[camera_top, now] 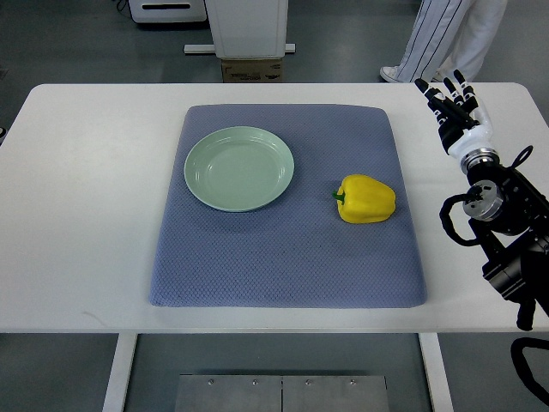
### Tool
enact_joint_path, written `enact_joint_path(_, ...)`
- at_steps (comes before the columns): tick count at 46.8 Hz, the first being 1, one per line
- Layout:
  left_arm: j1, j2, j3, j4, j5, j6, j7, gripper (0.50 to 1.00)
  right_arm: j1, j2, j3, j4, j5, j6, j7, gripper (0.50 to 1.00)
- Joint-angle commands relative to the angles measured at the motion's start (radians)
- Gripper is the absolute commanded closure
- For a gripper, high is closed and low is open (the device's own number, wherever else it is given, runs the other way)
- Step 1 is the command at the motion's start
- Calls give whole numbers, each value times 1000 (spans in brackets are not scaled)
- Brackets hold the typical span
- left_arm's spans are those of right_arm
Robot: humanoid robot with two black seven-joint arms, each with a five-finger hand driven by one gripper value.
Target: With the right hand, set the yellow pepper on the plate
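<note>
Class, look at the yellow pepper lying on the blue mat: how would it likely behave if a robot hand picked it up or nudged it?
The yellow pepper lies on its side and looks rounded, so a nudge may rock or roll it. Its glossy skin could slip under fingers. The textured mat probably damps rolling.

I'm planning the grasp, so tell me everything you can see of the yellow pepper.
The pepper is glossy yellow, blocky and whole, lying on its side with its short green stem pointing left toward the plate. It rests on the blue-grey mat, right of the plate and apart from it. Nothing else touches it; the right hand is off the mat.
</note>
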Motion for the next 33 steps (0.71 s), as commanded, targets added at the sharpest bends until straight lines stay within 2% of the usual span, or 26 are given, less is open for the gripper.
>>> enact_joint_path(1,0,0,0,0,2,0,0,500,0,-1,0,0,0,0,0,500)
enact_joint_path(33,17,0,0,0,-2,0,0,500,1,-1,-3,2,0,2,0,500)
